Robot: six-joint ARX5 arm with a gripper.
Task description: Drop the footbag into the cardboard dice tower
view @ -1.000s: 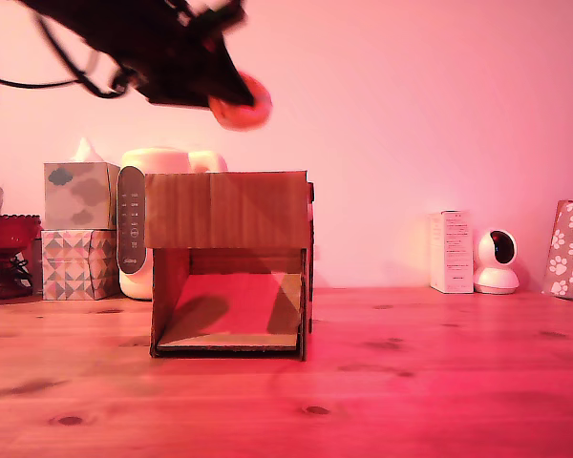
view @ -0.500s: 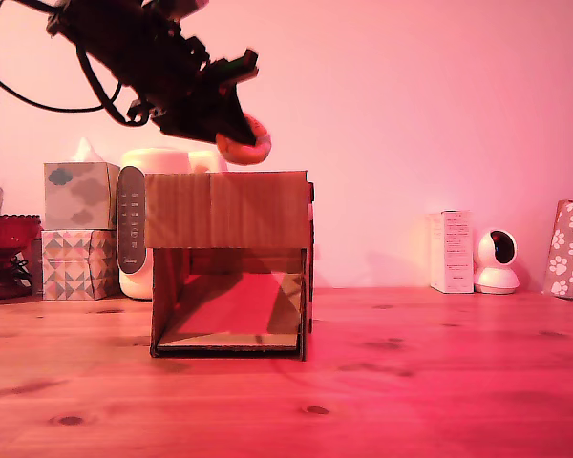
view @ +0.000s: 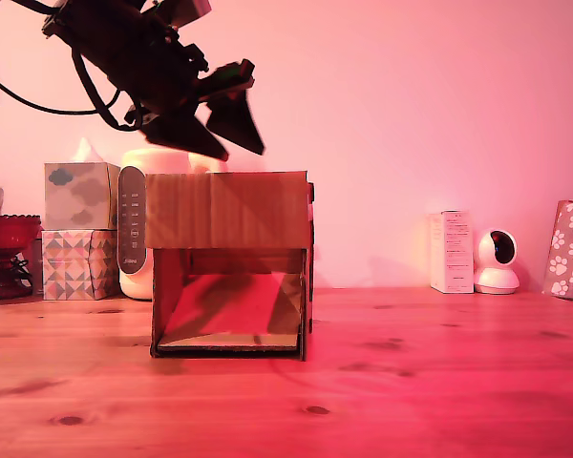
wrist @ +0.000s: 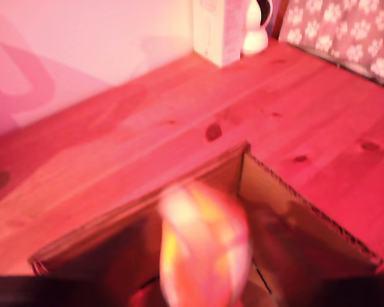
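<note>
My arm (view: 124,48) is black and blocky, trailing looped black cables (view: 38,100); my end effector (view: 231,135) has dark, pointed, wedge-shaped fingers.

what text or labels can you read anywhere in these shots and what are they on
Nothing can be read for certain.
White upright carton: rows of small print on its side, too small to read.
Grey oval control panel on the cream appliance: small markings and a word near its bottom, too blurred to read.
Brown corrugated cardboard dice tower: no print visible.
Stitched yellow, orange and white footbag: motion-blurred, no logo legible.
</note>
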